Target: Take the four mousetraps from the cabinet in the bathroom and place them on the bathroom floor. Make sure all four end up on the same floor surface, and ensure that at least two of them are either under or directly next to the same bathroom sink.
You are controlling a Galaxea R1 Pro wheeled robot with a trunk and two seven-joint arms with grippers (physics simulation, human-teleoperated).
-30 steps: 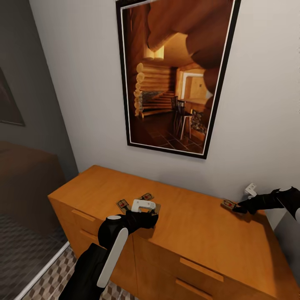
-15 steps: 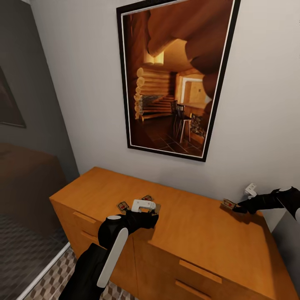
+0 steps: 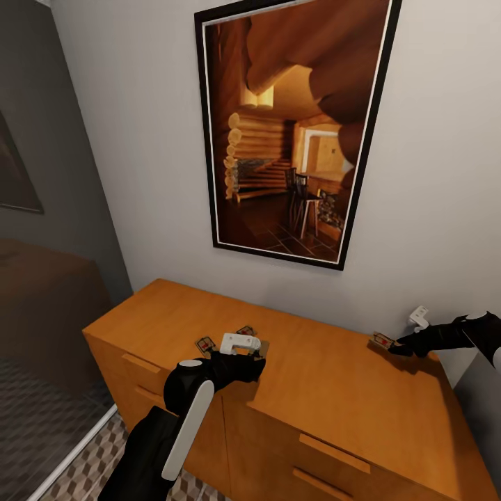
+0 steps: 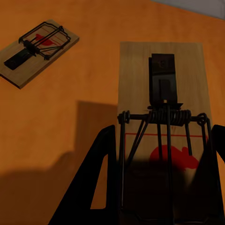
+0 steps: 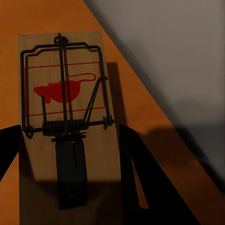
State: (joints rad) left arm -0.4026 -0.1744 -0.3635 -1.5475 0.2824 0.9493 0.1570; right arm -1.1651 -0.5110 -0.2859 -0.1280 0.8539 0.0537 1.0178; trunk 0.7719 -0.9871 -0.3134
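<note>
Left gripper [image 4: 159,187]: two dark fingers [image 4: 91,183] stand apart, one at each long edge of a mousetrap [image 4: 161,93] held up above the cabinet top [image 3: 327,376]. In the head view this gripper [image 3: 259,362] sits near the front edge of the cabinet, left of centre.

Right gripper [image 5: 70,187]: fingers likewise apart, flanking the near end of a second mousetrap [image 5: 65,117]; contact not clear. In the head view the right gripper [image 3: 398,348] reaches to that trap [image 3: 382,340] close to the back edge, by the wall [image 3: 445,174].

Mousetraps: pale wooden boards with dark wire spring and bar and a red mouse mark inside a red outline. A third trap [image 4: 35,51] lies flat on the top, apart from the left one; the head view shows two small traps [image 3: 206,344] just beyond the left arm, the other [image 3: 246,330] partly hidden behind the white wrist block.

Surroundings: large framed picture [image 3: 292,125] of a log interior hangs above the cabinet. Cube-pattern floor tiles [image 3: 76,473] show at lower left. Drawer fronts with slim bar handles [image 3: 335,450] face the robot.
</note>
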